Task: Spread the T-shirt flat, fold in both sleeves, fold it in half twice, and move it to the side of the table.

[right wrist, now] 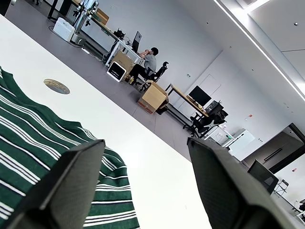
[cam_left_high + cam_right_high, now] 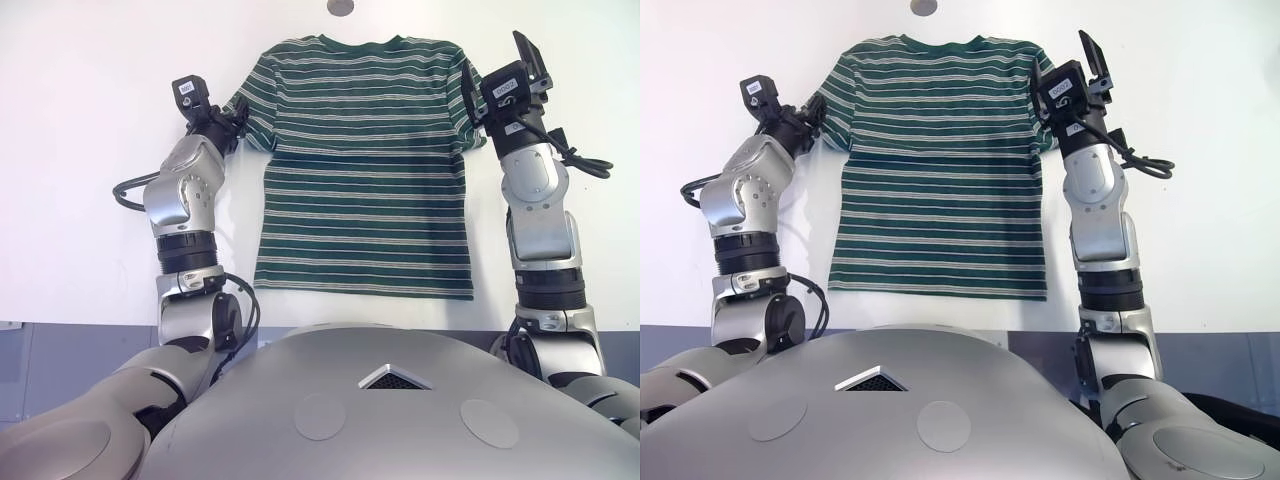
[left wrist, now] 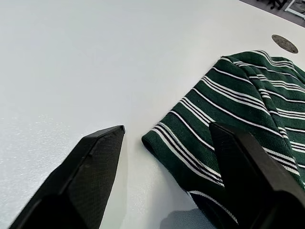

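Observation:
A dark green T-shirt [image 2: 365, 170] with white stripes lies spread flat on the white table [image 2: 80, 150], collar at the far side. My left gripper [image 2: 236, 124] is at the shirt's left sleeve [image 3: 200, 129]. It is open, low over the table, and the sleeve's hem lies between its fingers [image 3: 90, 176]. My right gripper [image 2: 469, 96] is at the right sleeve [image 1: 107, 191]. It is open too, one finger over the striped cloth and the other over bare table, and it hides part of that sleeve in the head views.
A small grey disc [image 2: 340, 6] is set in the table just beyond the collar. Bare white table extends on both sides of the shirt. The table's front edge [image 2: 80, 323] runs close to the shirt's bottom hem.

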`<action>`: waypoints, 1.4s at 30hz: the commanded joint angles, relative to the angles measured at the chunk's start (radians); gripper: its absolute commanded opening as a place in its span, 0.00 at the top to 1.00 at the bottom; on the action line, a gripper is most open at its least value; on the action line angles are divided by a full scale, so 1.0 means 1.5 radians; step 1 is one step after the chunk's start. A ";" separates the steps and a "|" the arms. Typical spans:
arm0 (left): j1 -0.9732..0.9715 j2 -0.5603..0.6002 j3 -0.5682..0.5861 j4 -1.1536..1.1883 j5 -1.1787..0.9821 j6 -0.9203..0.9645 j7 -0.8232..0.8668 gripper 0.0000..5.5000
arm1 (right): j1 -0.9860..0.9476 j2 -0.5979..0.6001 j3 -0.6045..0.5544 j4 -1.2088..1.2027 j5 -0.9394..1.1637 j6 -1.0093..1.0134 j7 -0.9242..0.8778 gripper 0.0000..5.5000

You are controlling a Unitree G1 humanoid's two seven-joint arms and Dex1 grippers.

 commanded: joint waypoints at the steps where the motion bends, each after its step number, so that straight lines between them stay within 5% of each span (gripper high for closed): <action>1: 0.023 -0.007 -0.006 0.047 0.010 0.019 0.005 0.53 | -0.016 0.005 -0.002 0.007 0.001 0.003 0.006 0.42; 14: 0.021 0.001 -0.024 0.065 0.032 -0.032 0.001 0.99 | -0.022 0.009 -0.004 0.013 0.000 -0.004 0.003 0.42; 32: -0.049 0.014 -0.049 0.056 0.083 -0.195 -0.015 0.99 | -0.030 0.017 0.001 0.019 -0.003 -0.014 0.000 0.42; 42: -0.015 0.062 -0.154 -0.120 0.108 0.004 -0.080 0.99 | -0.022 0.028 0.000 0.014 -0.007 -0.012 -0.012 0.42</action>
